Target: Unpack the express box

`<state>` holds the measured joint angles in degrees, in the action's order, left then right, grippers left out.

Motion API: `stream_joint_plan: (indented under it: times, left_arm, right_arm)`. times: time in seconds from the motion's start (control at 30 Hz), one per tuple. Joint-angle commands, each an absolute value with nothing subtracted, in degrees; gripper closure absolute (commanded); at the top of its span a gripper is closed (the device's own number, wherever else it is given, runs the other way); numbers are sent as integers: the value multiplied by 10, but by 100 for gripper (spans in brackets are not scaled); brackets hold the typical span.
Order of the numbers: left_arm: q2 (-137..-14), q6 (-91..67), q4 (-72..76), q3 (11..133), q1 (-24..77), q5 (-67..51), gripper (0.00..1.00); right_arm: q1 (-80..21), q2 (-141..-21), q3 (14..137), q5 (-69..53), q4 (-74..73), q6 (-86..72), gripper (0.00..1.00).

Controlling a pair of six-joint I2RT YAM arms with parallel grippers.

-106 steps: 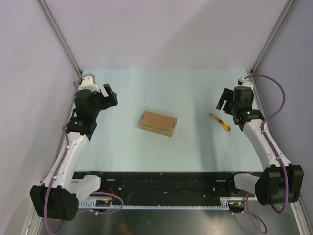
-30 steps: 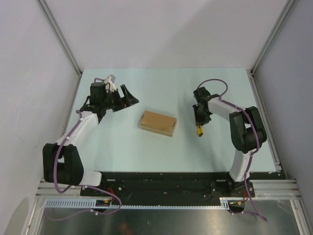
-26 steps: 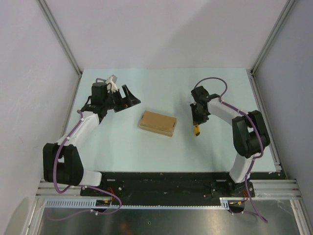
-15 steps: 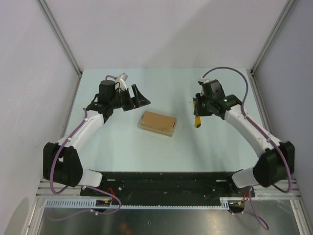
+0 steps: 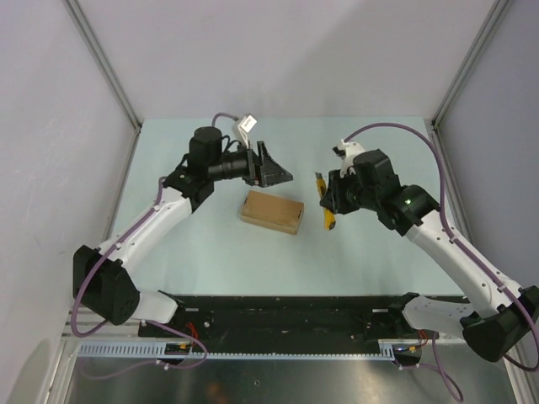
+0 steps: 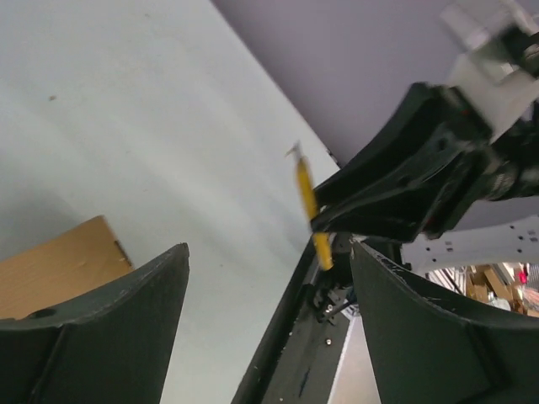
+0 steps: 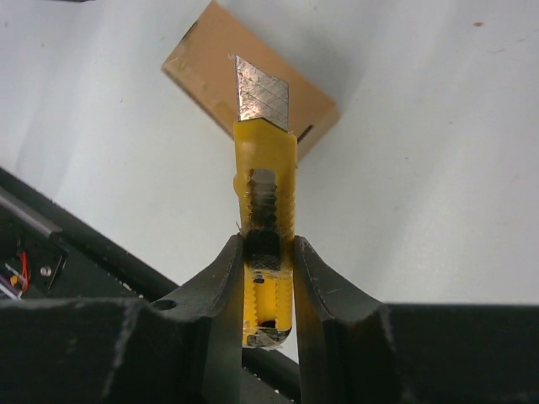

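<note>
The express box [image 5: 271,211] lies flat and shut near the middle of the tabletop [image 5: 210,252], lid face up. Seen from above, its long axis runs roughly 9 to 3 o'clock, with the 3 o'clock end tipped slightly toward the arm bases.

The right pincer [image 5: 327,202] is pressed together on the handle of a yellow utility knife [image 5: 328,217], off the tabletop just beside the box's 3 o'clock end. From the right wrist, the bared blade [image 7: 261,101] aims straight at the box [image 7: 198,55]. The knife is probably meant to slit the seal.

The left pincer [image 5: 274,171] hangs at the box's 12 o'clock side, spread wide with nothing between its fingers [image 6: 101,328]. It looks set to take the knife from the right pincer. Its own camera catches a box corner [image 6: 59,269] and the knife [image 6: 308,206] beyond.
</note>
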<state>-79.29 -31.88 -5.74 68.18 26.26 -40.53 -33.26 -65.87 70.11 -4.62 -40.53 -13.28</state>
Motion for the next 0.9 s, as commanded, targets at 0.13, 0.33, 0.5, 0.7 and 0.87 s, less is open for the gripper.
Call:
stream_joint_plan:
  times: [0.13,0.33,0.5,0.7,0.87]
  left_arm:
    - [-816,-350,-18,724,301,-416,21]
    - [-851,-360,-19,715,316,-442,18]
    - [-862,-339,-19,718,329,-489,42]
    - [-848,-302,-20,695,332,-527,52]
    - [-846,-286,-20,687,332,-538,61]
  right_arm:
    - [-420,-664,692,-4,-361,-122,100]
    - [-465,-677,692,26,-346,-121,100]
    - [-482,-685,692,37,-341,-120,100]
    - [-483,-679,692,45,-341,-115,100]
    - [-483,-682,692,47,-345,-109,100]
